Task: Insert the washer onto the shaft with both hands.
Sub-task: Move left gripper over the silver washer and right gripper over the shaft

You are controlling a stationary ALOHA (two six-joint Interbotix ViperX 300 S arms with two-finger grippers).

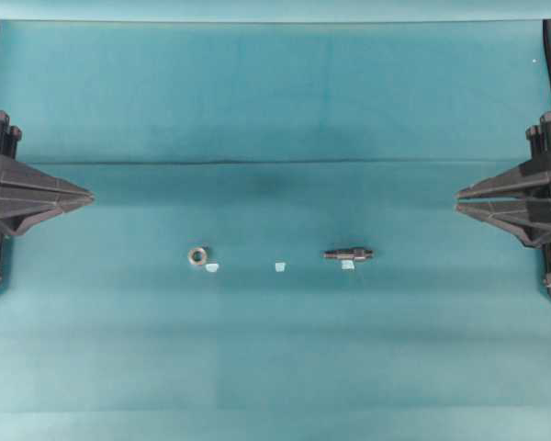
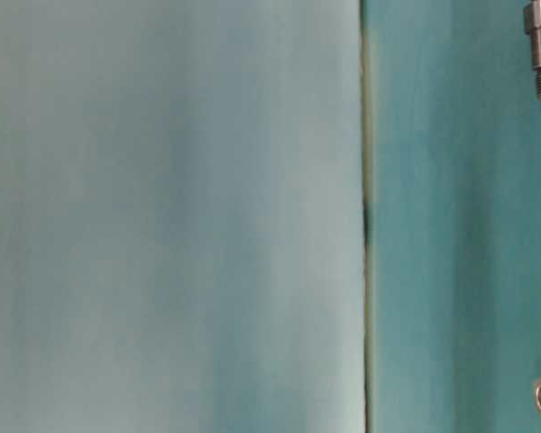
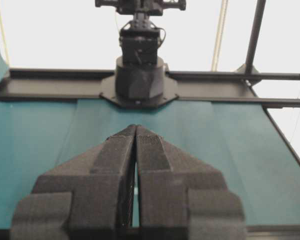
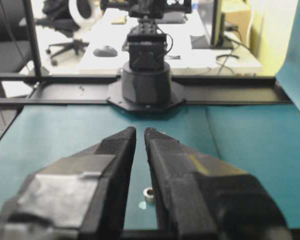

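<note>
Teal cloth [image 1: 275, 101] holds the washer [image 1: 198, 255] left of centre and the shaft [image 1: 349, 254] right, both untouched; left claw [image 1: 88, 195] pressed together, right claw [image 1: 459, 199] nearly so; either small part could slip when pinched.

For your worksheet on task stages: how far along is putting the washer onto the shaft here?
Nothing looks done. The washer and the shaft lie apart on the teal cloth. Nothing is in hand: the left gripper and right gripper sit at the edges, jaws nearly together, empty. Both pickups and the insertion remain.
</note>
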